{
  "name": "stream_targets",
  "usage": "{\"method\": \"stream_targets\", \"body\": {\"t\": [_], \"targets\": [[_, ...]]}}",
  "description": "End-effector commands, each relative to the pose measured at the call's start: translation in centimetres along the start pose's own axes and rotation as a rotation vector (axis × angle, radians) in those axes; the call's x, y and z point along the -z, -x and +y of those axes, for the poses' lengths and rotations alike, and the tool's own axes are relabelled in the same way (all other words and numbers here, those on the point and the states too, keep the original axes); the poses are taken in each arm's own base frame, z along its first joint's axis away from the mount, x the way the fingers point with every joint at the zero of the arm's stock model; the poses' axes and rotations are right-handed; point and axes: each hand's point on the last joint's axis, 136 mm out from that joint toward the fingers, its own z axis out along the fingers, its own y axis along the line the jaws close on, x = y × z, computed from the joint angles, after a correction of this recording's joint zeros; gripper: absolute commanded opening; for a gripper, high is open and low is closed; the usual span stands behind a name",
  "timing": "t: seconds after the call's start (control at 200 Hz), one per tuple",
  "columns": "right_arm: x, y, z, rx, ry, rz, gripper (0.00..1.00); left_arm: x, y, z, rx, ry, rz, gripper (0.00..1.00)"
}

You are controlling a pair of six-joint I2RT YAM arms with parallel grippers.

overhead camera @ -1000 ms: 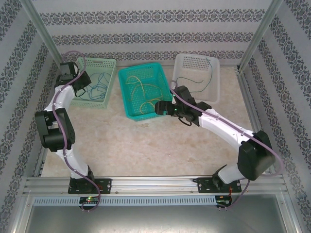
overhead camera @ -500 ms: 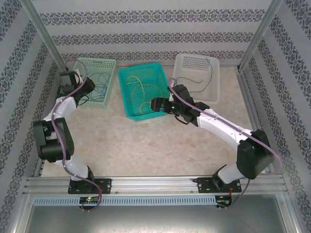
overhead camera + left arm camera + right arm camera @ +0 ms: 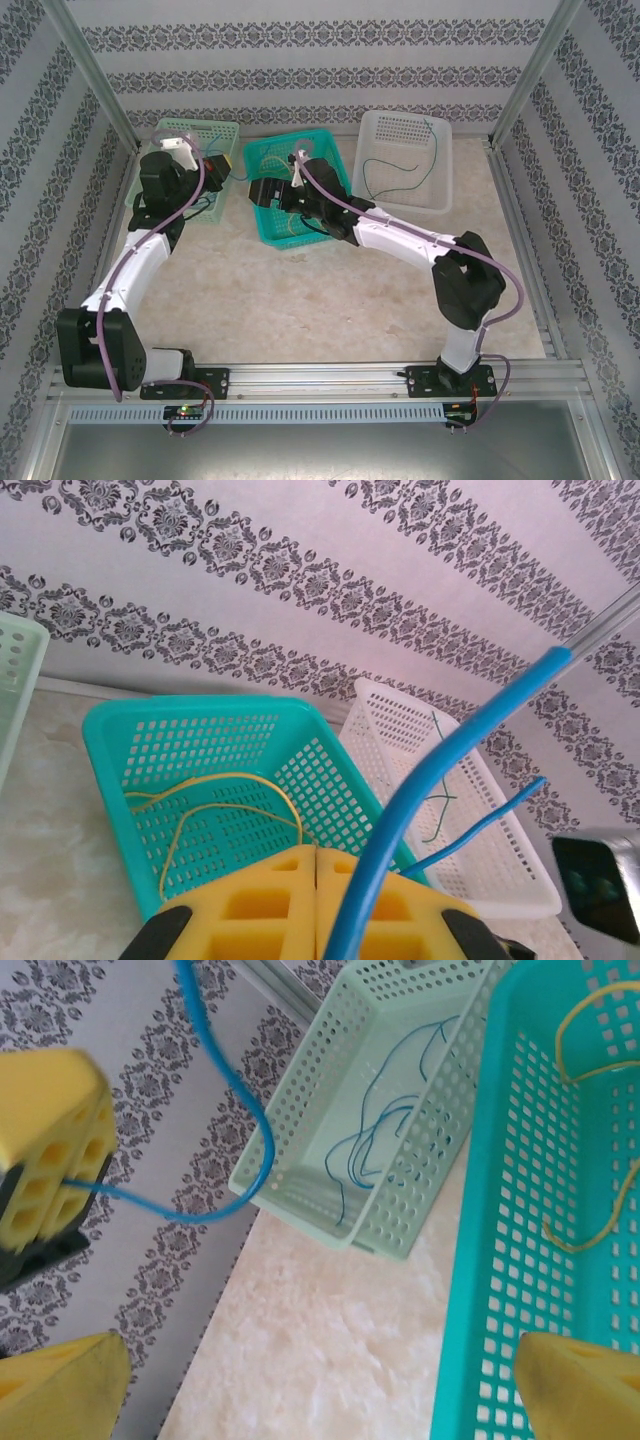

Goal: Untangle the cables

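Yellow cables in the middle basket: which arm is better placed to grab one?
Probably right: the right gripper hangs open over the teal basket of yellow cables; the left gripper grips a blue cable.

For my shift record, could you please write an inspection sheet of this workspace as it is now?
Surface: beige marbled table.
Job's things: yellow cables in teal basket; blue cables in pale green basket; green cable in white basket.
Clutter: nothing seen.
Claws: left claw shut on one blue cable; right claw open, above the teal basket.
Cables: purple cables run along both arms.
Surroundings: patterned walls, metal frame.
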Motion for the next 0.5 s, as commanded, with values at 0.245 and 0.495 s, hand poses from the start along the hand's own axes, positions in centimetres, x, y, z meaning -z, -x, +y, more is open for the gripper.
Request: {"method": "stream_targets", "body": {"t": [0.245, 0.495], "targets": [[-1.7, 4.5, 3.0, -0.041, 0.134, -0.179, 0.98, 2.3, -0.8, -3.6, 0.041, -0.123, -0.012, 0.00], [-3.0, 6.3, 3.8, -0.136, 0.221, -0.215, 0.64, 3.1, -1.2, -3.9, 0.021, -0.117, -0.011, 0.00]]}}
